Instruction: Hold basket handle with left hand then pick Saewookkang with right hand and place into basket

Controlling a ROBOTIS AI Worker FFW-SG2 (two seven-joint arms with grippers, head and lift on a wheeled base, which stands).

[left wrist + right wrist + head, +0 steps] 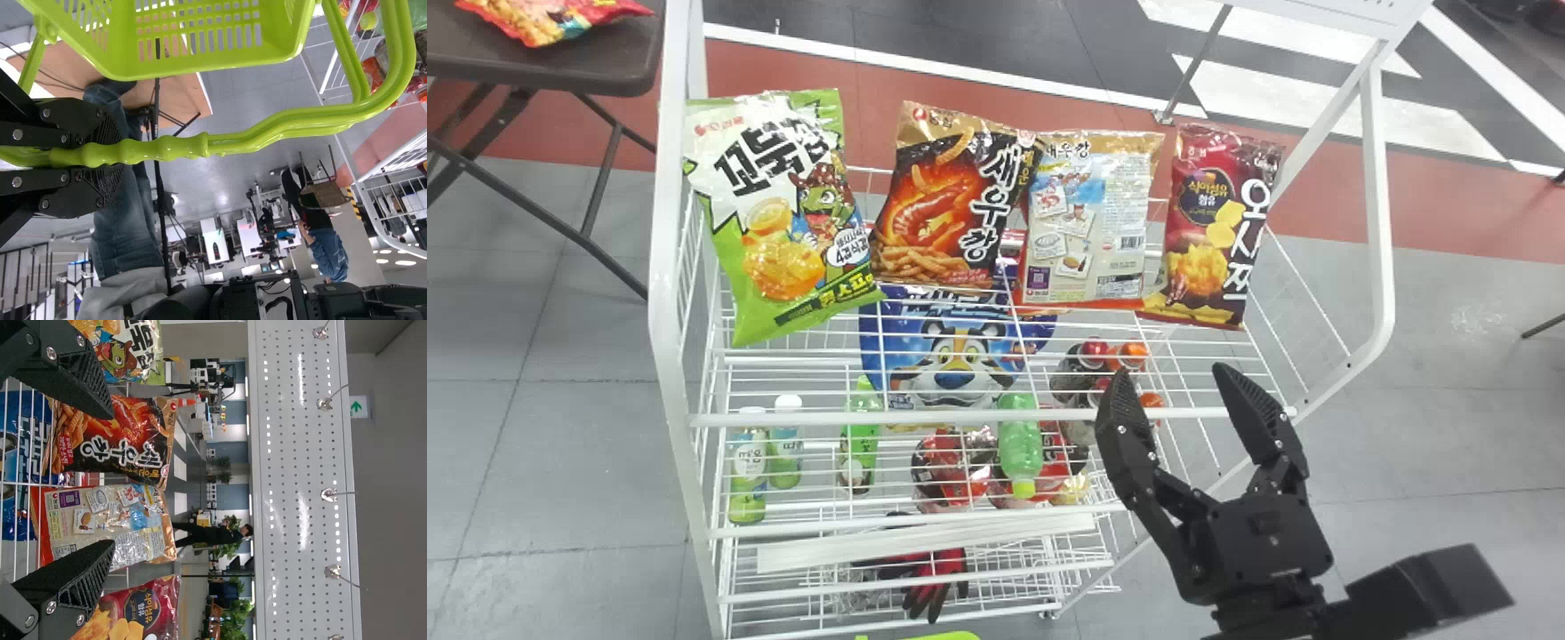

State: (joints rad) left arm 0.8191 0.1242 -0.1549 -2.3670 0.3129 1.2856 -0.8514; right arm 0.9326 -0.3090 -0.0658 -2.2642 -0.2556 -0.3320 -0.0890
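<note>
Holding basket handle (260, 137) in left end effector (110, 157), right end effector (1169, 373) wide near white rack (665, 302), 4 bags (783, 231) on rack, Saewookkang (943, 204) with white lettering, 1 barcode (1132, 242) showing.

The right pincer (1169, 370) stands open before the pale-backed Saewookkang bag (100, 517), one black finger (77, 577) overlapping the bag's edge in view, the other (70, 377) well off on its far side. Just beside that bag sits the dark, flame-coloured Saewookkang bag (110, 443), with the green-edged snack bag (137, 353) farther along the same way. On the pale one's opposite side comes the red bag (150, 603) — partly behind the nearer finger. Lower than the pale bag, the blue bag (15, 420) lies behind the white wires (33, 483). Higher up and beyond it spans the perforated panel (287, 487) — metal hooks (329, 495) along it.
</note>
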